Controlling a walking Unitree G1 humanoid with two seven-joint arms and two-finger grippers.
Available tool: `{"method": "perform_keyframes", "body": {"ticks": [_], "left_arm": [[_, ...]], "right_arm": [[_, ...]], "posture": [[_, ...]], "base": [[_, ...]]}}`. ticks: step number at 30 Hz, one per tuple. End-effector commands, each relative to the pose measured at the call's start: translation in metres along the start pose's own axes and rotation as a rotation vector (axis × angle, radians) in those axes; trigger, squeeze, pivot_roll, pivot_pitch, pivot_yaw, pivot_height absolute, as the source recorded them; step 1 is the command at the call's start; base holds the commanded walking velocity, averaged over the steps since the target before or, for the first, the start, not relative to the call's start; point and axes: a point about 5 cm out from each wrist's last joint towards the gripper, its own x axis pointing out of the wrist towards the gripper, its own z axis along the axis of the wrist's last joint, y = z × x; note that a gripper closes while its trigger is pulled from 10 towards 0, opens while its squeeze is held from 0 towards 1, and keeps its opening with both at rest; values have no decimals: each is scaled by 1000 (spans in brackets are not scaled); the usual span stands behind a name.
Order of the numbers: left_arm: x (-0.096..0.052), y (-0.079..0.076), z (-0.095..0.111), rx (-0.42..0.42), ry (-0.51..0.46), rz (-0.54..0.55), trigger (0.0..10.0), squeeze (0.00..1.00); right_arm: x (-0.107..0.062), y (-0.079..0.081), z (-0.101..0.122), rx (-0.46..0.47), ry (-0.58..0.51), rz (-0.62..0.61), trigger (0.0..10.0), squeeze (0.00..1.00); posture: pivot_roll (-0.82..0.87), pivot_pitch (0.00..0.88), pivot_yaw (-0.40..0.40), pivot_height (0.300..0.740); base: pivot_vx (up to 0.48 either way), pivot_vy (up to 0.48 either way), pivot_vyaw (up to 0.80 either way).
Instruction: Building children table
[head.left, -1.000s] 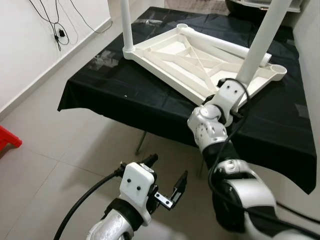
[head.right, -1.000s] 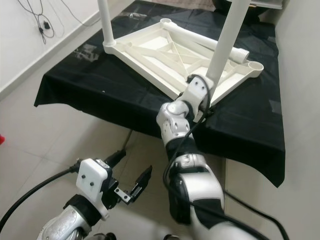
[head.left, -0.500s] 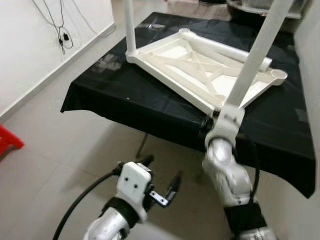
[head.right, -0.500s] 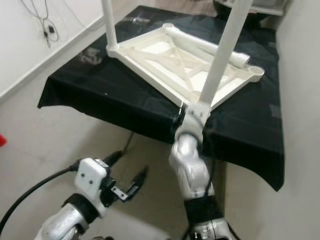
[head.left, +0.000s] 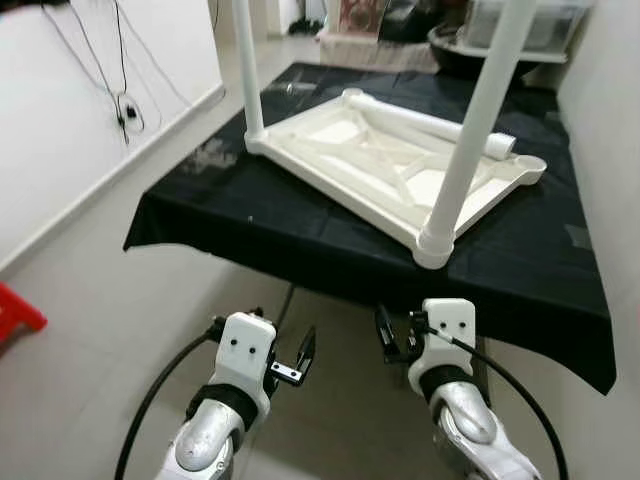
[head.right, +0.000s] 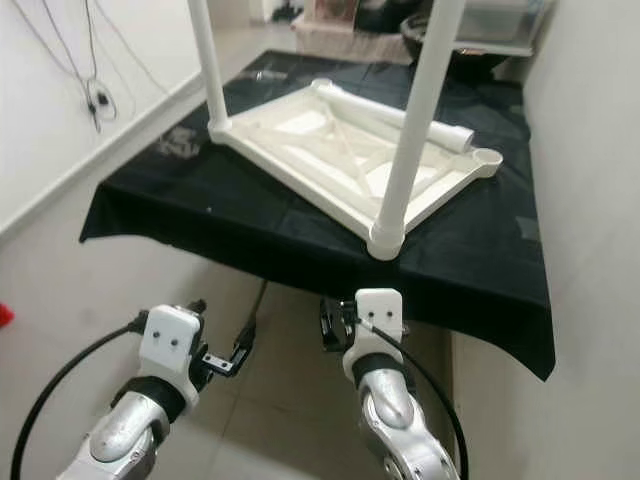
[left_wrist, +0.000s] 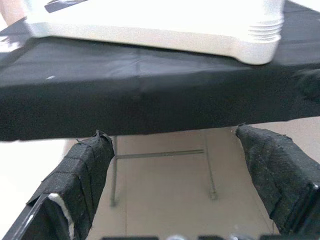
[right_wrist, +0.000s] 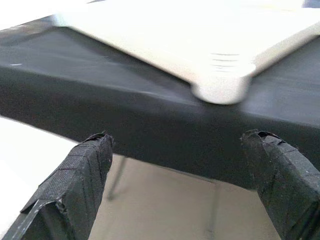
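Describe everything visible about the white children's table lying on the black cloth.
The white children's table looks like moulded plastic and lies upside down on the black tablecloth, its ribbed, cross-braced underside facing up. Two round legs stand upright in corner sockets; a loose leg lies across it; two corner sockets are empty. Neither gripper touches it.

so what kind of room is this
Probably a spare room in a home, used as a work area: a tiled floor, cables hanging on a plain white wall, and a work table under a black cloth holding an upturned white plastic children's table.
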Motion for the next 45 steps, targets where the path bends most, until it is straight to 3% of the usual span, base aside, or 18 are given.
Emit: {"method": "perform_keyframes", "body": {"ticks": [1, 8, 17, 32, 36, 45], "left_arm": [[2, -2, -3, 2, 9, 2, 10000, 0], [5, -2, -9, -3, 24, 46, 10000, 0], [7, 3, -10, -11, 13, 103, 10000, 0], [6, 2, -10, 4, 11, 75, 10000, 0], [3, 6, -9, 0, 13, 117, 10000, 0], [1, 7, -15, -9, 48, 124, 10000, 0]], "right_arm": [[-4, 2, -3, -10, 19, 17, 10000, 0], [-7, 1, -7, -12, 14, 23, 10000, 0], [-5, -1, -13, -13, 53, 10, 10000, 0], [-5, -4, -13, 8, 48, -37, 10000, 0], [-6, -12, -11, 22, 41, -89, 10000, 0], [-3, -11, -13, 29, 53, -88, 10000, 0]], "posture": [[60, 50, 3, 740], [57, 30, -7, 740], [58, 15, -7, 740], [62, 32, 0, 740], [66, 50, 3, 740], [65, 60, 0, 740]], "base": [[0, 0, -781], [0, 0, -776], [0, 0, 0], [0, 0, 0], [0, 0, 0], [0, 0, 0]]}}
